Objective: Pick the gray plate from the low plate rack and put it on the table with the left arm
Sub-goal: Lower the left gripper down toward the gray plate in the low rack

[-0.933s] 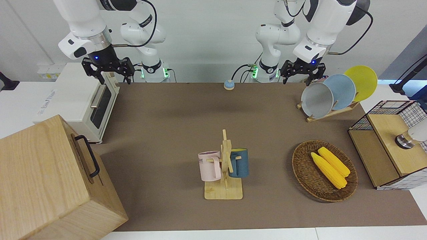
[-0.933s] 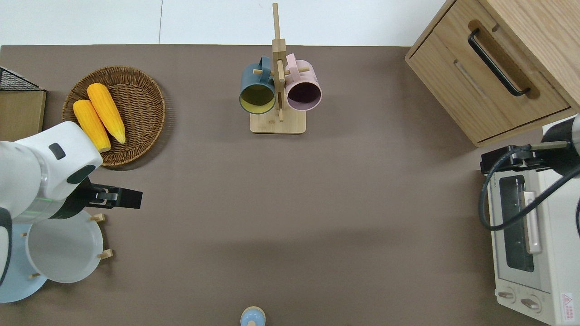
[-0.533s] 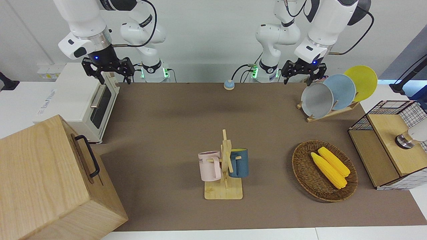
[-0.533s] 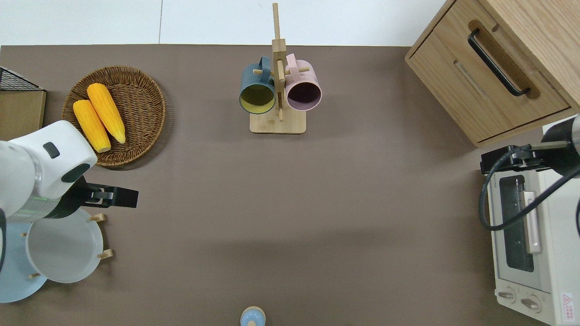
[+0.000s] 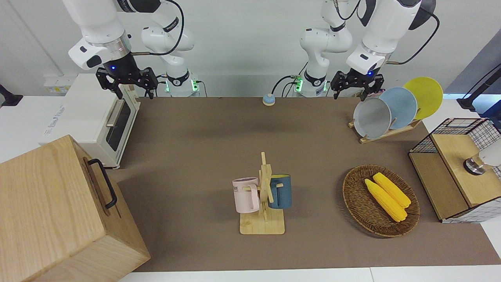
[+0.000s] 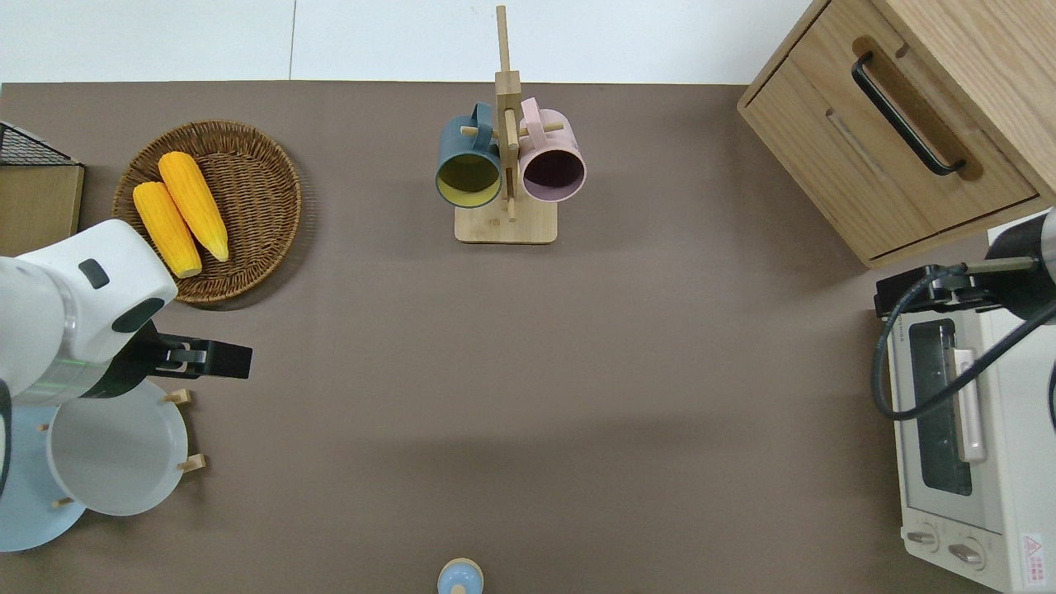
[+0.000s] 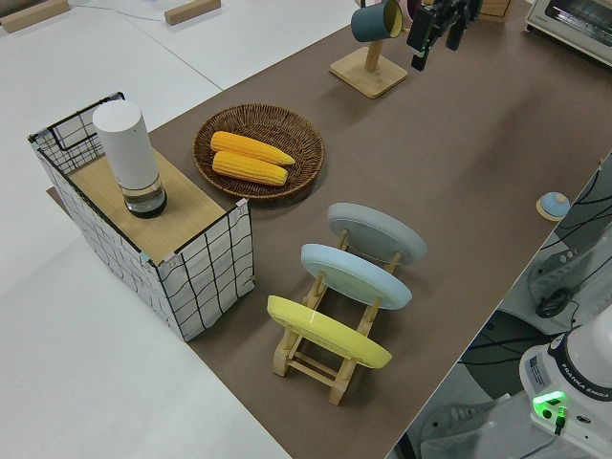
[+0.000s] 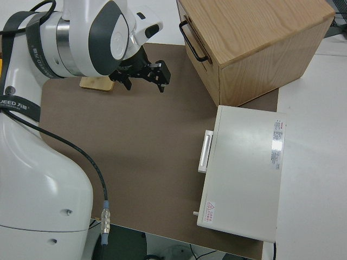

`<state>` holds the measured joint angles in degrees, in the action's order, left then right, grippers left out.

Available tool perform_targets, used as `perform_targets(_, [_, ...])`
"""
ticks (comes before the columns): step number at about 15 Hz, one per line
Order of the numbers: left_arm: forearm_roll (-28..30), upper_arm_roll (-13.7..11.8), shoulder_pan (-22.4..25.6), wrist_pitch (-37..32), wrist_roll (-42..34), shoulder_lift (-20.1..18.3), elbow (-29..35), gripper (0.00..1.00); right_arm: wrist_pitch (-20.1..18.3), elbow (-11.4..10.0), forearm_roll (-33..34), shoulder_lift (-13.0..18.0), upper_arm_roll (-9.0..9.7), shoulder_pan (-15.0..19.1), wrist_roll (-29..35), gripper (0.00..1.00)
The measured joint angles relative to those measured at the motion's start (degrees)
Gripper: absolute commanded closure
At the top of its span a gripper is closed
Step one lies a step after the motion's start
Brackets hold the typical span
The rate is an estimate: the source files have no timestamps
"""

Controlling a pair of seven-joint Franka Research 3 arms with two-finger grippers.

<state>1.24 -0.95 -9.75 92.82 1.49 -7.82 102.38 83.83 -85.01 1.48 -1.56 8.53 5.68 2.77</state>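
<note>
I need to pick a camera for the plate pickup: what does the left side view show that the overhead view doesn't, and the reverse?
Only the left side view shows the yellow plate and the low plate rack's full frame. The overhead view shows more of the toaster oven's front and the wooden drawer cabinet. Both show the gray plate in the rack, the left gripper, open, and the corn basket.

Bare table (image 6: 528, 371) mid; wicker basket (image 6: 256, 206) nr rack (image 6: 191, 464).

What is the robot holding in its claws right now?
Nothing. The left gripper is open in the air over the gray plate, which sits in the low plate rack. The right arm is parked.
</note>
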Motion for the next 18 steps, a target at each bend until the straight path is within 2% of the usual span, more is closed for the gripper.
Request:
perform_targets(3, [-0.11, 0.02, 0.00, -0.31, 0.00, 0.00, 0.00, 0.01, 0.00, 0.00, 0.00, 0.00, 0.00, 0.00, 0.00, 0.017])
perform_targets(8, [-3.65, -0.34, 0.25, -1.38, -0.87, -0.66, 0.00, 0.01, 0.00, 0.00, 0.00, 0.00, 0.00, 0.00, 0.00, 0.017])
perform_targets(18, [-6.89, -11.16, 2.04, -1.72, -11.86, -1.89, 0.69, 0.01, 0.00, 0.00, 0.00, 0.00, 0.00, 0.00, 0.00, 0.017])
